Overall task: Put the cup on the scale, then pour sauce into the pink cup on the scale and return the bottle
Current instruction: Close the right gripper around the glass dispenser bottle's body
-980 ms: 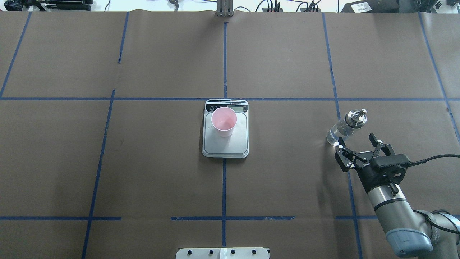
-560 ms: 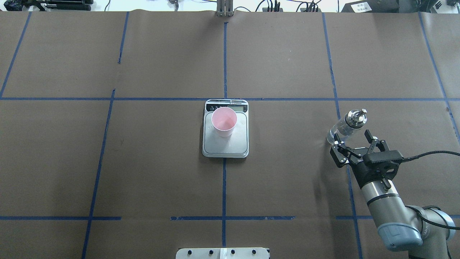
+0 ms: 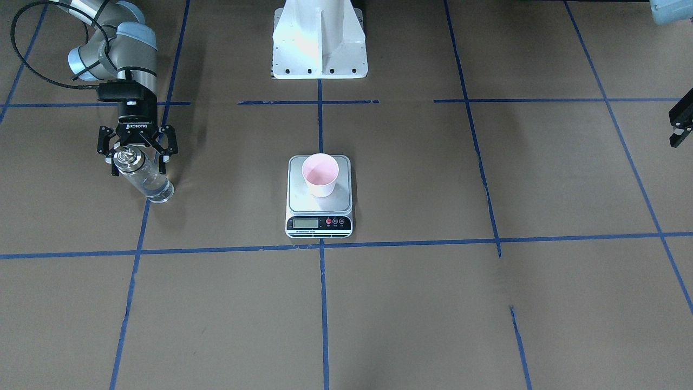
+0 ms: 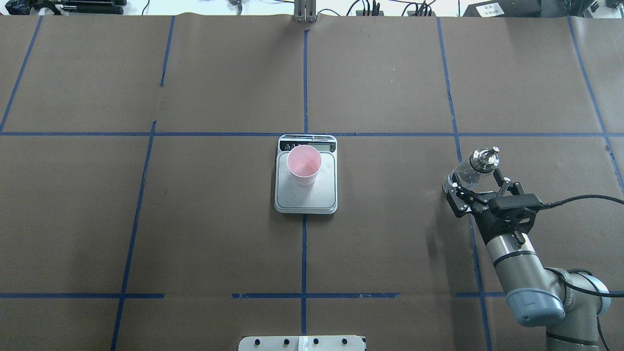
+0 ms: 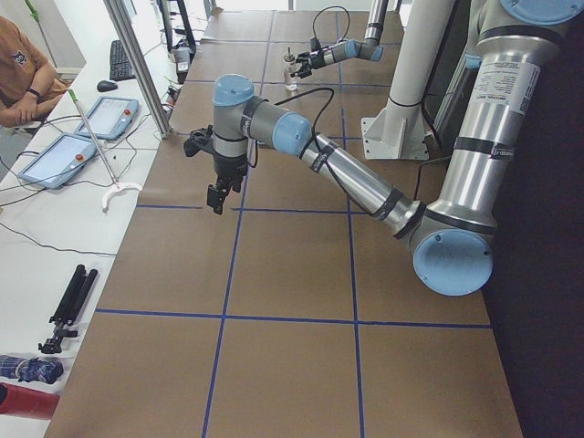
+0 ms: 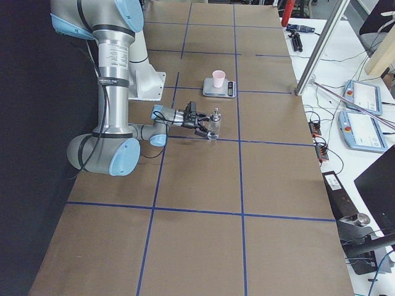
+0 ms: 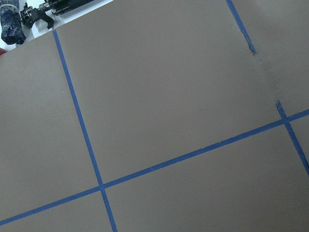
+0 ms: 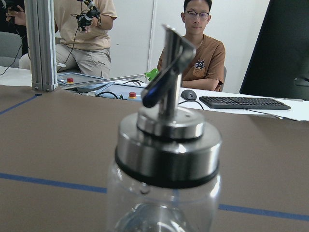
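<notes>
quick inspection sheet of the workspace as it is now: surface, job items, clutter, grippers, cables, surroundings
surface: table covered in brown paper with a blue tape grid
cup: upright on the scale, toward its display end
bottle: upright on the table on the robot's right, apart from the scale
clutter: nothing seen
right gripper: open, fingers either side of the bottle; contact cannot be told
left gripper: hangs over bare table; open
cables: black cable off the right wrist
surroundings: people, keyboard, pendants beside the table
</notes>
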Robot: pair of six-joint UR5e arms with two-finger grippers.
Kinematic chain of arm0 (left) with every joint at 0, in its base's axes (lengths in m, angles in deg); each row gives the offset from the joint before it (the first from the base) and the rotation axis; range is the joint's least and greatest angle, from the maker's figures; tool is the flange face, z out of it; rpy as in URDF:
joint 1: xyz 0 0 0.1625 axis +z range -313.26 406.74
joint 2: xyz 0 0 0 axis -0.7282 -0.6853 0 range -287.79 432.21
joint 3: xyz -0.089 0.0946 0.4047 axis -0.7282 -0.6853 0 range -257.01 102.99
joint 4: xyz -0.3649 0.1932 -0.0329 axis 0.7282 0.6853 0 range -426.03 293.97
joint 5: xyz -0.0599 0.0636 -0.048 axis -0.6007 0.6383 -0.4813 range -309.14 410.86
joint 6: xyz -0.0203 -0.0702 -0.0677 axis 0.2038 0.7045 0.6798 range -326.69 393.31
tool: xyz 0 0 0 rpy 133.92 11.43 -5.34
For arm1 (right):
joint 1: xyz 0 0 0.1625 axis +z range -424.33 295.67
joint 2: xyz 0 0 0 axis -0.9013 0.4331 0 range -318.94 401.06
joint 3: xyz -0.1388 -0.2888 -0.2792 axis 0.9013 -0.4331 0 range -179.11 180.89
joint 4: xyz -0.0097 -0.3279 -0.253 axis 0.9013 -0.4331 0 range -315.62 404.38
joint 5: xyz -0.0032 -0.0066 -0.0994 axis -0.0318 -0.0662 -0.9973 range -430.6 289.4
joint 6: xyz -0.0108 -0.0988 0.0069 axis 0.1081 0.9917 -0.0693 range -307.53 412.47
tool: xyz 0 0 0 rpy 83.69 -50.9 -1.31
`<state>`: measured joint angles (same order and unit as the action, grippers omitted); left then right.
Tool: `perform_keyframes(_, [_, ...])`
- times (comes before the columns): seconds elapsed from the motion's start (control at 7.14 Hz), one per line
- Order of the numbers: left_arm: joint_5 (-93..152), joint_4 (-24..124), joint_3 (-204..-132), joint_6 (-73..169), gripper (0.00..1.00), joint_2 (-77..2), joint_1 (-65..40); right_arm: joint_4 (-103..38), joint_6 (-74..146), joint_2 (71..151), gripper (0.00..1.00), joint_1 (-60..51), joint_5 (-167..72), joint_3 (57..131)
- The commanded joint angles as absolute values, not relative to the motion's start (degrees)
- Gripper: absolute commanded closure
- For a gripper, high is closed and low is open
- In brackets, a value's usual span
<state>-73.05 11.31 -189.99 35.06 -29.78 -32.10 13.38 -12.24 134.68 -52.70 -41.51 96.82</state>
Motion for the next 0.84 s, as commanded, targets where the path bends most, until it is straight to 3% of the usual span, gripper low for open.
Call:
perform_keyframes(0.0, [-72.98, 11.31, -190.04, 35.06, 0.00, -29.74, -32.10, 13.45, -12.22, 134.57, 0.00, -51.50, -39.84, 96.69])
perform_keyframes(0.7, [-72.98, 11.22, -190.13, 35.06, 0.00, -29.74, -32.10, 13.27, -12.04, 132.20, 0.00, -51.24, -39.58, 95.64])
